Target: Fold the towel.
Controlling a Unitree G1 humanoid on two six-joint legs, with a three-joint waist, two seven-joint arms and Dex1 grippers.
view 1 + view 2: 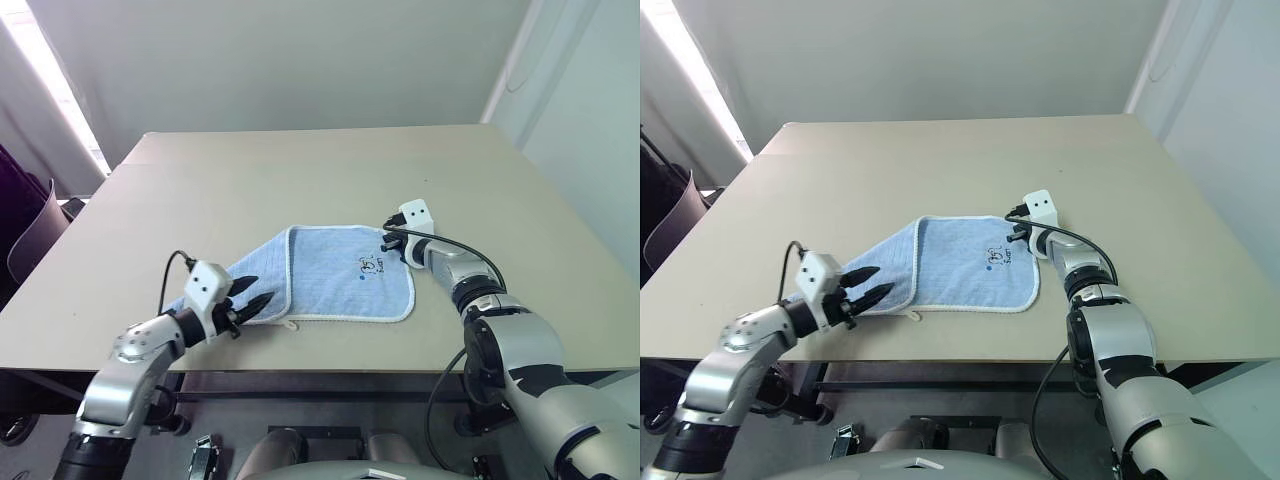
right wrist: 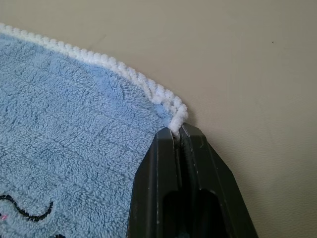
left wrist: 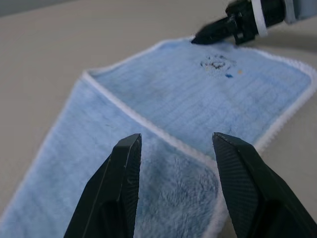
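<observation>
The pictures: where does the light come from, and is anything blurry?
Eye views: bright window glare at upper left; towel and table evenly lit, sharp. Left wrist view: near fingers soft. Right wrist view: towel corner crisp in the shut jaws.

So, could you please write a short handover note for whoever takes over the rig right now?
Right gripper: shut on the towel, pinching its far right corner by the white edging.
Left gripper: open, empty, over the towel's left end.
Towel: lies on the table near the front edge, logo up. Its left part is already turned over on a diagonal; the rest lies flat.
Left to do: grip the left end, finish the fold, then release.
</observation>
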